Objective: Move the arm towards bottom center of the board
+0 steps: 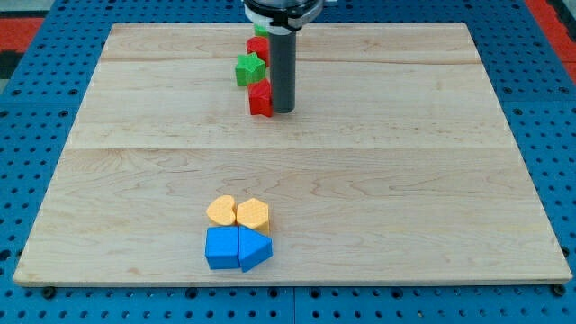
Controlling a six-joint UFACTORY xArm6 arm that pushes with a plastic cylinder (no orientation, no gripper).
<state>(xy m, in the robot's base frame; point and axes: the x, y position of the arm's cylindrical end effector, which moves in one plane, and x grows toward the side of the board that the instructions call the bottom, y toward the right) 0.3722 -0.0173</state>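
My tip (283,110) rests on the wooden board (405,180) in the upper middle, touching the right side of a small red block (260,99). Just up and left of it sits a green star-shaped block (249,68). Behind that, another red block (257,48) and a sliver of a green block (260,31) show next to the rod. Near the view's bottom, left of centre, two yellow blocks (221,211) (253,214) sit side by side, with a blue cube (221,247) and a blue wedge-like block (255,248) directly below them.
The board lies on a blue perforated table (36,54). A red patch (551,18) shows at the view's top right corner. The arm's white and black collar (281,9) hangs over the board's top edge.
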